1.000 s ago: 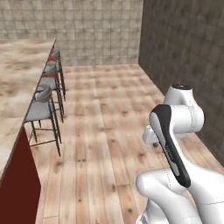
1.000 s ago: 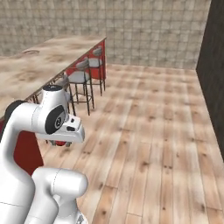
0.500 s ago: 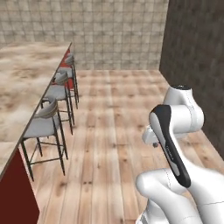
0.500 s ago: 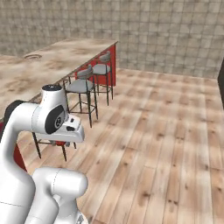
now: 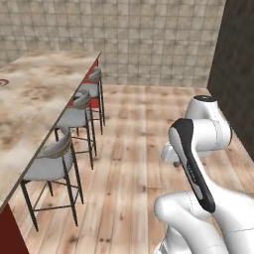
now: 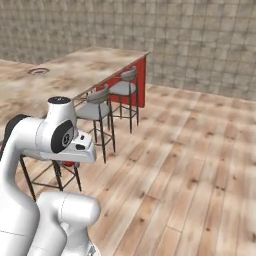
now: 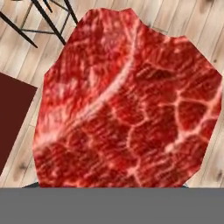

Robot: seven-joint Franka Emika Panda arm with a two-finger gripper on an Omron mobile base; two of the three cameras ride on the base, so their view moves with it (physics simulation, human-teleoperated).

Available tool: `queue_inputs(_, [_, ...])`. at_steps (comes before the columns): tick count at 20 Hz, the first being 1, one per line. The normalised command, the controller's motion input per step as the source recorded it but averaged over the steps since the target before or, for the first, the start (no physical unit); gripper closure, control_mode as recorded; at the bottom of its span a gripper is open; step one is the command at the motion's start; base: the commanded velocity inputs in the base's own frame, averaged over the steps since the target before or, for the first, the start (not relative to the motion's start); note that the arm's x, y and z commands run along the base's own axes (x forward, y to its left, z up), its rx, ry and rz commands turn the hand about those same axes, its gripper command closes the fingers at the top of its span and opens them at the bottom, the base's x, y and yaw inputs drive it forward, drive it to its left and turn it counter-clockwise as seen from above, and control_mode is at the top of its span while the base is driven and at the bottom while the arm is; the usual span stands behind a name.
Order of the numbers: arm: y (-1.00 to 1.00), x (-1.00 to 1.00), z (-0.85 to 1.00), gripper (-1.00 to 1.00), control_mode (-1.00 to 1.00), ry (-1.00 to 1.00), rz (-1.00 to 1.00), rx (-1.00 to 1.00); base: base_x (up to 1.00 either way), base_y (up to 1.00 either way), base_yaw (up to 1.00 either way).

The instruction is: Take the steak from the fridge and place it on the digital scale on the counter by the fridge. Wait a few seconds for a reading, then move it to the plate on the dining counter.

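The steak (image 7: 127, 105), red with pale marbling, sits right in front of the hand camera and hides the fingertips. My gripper (image 6: 68, 163) is shut on it, and a red bit of the steak (image 6: 69, 163) shows under the white hand, held above the wooden floor. The dining counter (image 5: 34, 104) runs along the left, also seen as the long marbled top (image 6: 95, 62). The plate (image 6: 38, 71), a small round one with a dark rim, lies on the counter well beyond the hand; its edge (image 5: 2, 82) shows at the left border.
Three grey-seated bar stools (image 5: 52, 158) (image 5: 77, 114) (image 5: 92, 87) stand along the counter's near side, with their black legs between me and the red counter front (image 6: 141, 82). The open wooden floor (image 6: 190, 150) stretches to the right. A tiled wall (image 5: 149, 34) closes the back.
The whole picture has shifted, so the base has moved: the counter and stools now sit closer and more central. The steak stays in the gripper.
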Motion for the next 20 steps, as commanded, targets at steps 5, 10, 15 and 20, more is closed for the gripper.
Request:
queue_inputs(5, [0.0, 0.0, 0.0, 1.0, 1.0, 0.0, 0.0, 0.0, 0.99, -0.69, 0.22])
queue_inputs(10, [0.0, 0.0, 0.0, 1.0, 1.0, 0.0, 0.0, 0.0, 1.0, -0.71, 0.32])
queue_inputs(15, [0.0, 0.0, 0.0, 1.0, 1.0, 0.0, 0.0, 0.0, 1.0, -0.79, 0.46])
queue_inputs(20, [0.0, 0.0, 0.0, 1.0, 1.0, 0.0, 0.0, 0.0, 1.0, -0.85, 0.44])
